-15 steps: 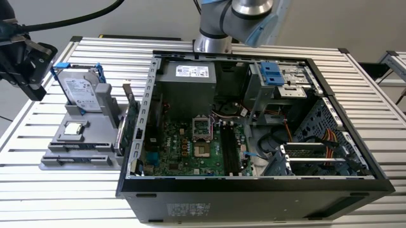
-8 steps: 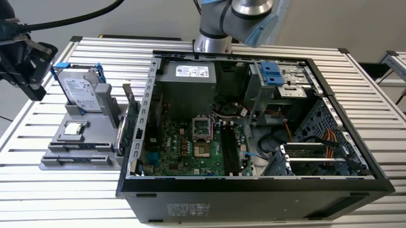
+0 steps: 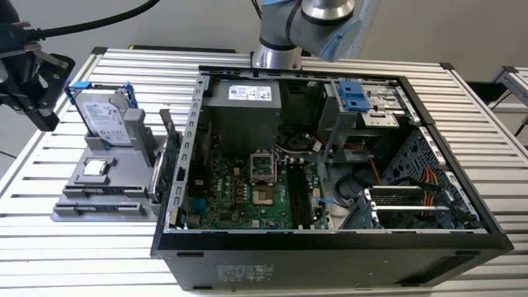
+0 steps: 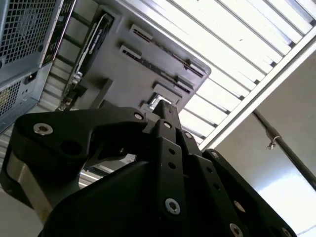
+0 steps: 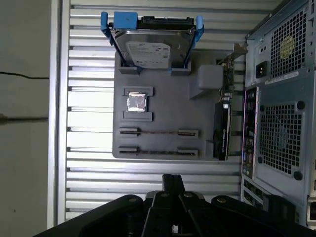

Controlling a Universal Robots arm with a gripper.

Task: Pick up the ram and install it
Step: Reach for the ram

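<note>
Slatted tabletop (image 3: 123, 62), open case (image 3: 330, 253) at centre of the exterior view. Grey tray (image 3: 62, 213) at lower left; in the first wrist view, two sticks of ram (image 5: 159, 132) on edge in it, just beside the CPU (image 5: 136, 102), long axes along the slats. Gripper (image 3: 37, 93) at upper left, well apart from tray, ram down-frame and slightly right of it. Jaws closed; nothing seen held.

I can read DELL on the motherboard from here, white label on the hard drive (image 3: 105, 116) at left, sticker on the power supply (image 3: 249, 93) upper middle (lettering illegible), label on the case front (image 3: 246, 272) at bottom.
</note>
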